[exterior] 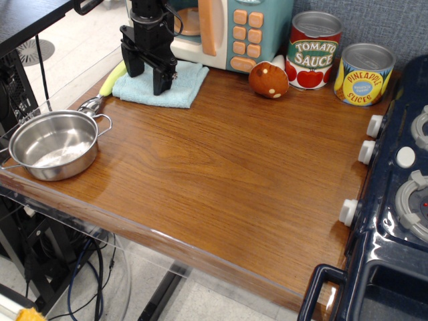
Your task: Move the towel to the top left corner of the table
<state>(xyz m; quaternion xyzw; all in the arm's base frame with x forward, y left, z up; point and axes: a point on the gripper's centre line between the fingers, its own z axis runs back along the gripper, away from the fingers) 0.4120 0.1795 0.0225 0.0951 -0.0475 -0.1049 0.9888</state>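
The light blue towel (175,88) lies flat at the back left of the brown table (221,174), just in front of the toy microwave. My black gripper (147,77) stands upright over the towel's left half. Its two fingers are spread apart, with the fingertips (161,85) down on the cloth and towel showing between them. The towel's left edge is partly hidden behind the fingers.
A yellow-green handled utensil (110,81) lies just left of the towel. A steel pot (52,144) sits at the left edge. A toy microwave (227,30), a brown plush (269,79), two cans (313,50) and the dark blue toy stove (394,194) line the back and right.
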